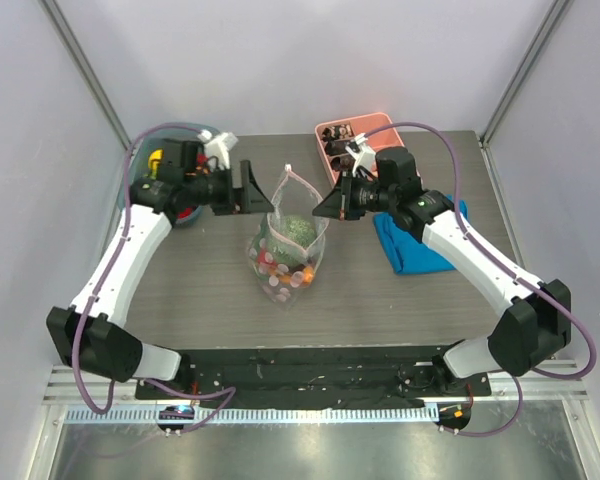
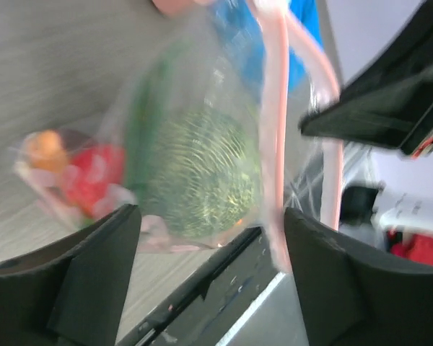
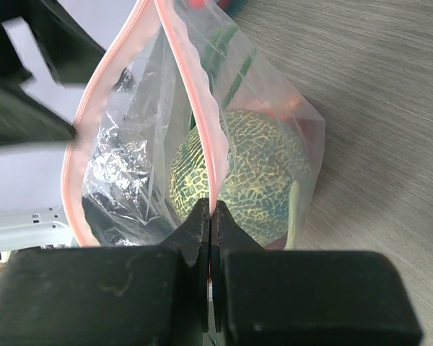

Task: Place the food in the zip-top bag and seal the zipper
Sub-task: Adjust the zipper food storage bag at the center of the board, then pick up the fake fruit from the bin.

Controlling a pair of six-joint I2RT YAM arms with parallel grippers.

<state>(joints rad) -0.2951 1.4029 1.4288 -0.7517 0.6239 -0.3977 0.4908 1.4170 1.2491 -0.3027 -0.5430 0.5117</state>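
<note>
One zip-top bag [image 1: 288, 240] upright on table [image 1: 180, 290], food [image 1: 298, 228] inside, mouth gaping. Right gripper [image 3: 211, 216] pinched tight on zipper [image 3: 195, 108]; left gripper [image 2: 213, 216] spread wide, bag just ahead.

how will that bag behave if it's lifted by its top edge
Probably floppy: the bag has thin wrinkled film, and its pink strip waves where the right gripper pinches it. Likely bottom-heavy: it should sag around the green melon and small food pooled low.

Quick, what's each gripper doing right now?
Left gripper: open, gripping nothing.
Right gripper: shut on the pink zipper strip of the zip-top bag.
</note>
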